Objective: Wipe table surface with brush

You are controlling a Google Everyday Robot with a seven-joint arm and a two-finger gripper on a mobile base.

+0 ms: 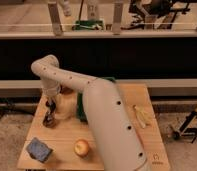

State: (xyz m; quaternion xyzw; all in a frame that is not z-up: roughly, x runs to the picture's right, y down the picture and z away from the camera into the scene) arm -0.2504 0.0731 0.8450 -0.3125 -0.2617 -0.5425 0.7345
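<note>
Where the arm bends down over the left edge of the desk, the jaws hang directly above the brush. It stands nearly upright with its lower end on the wood. Whether they clamp it, I cannot tell. Free desk for wiping lies rightward.

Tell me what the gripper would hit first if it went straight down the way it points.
The gripper points down over the left part of the table. A dark brush sits right below it, so it would probably meet the brush first, then the table, though depth is unclear.
</note>
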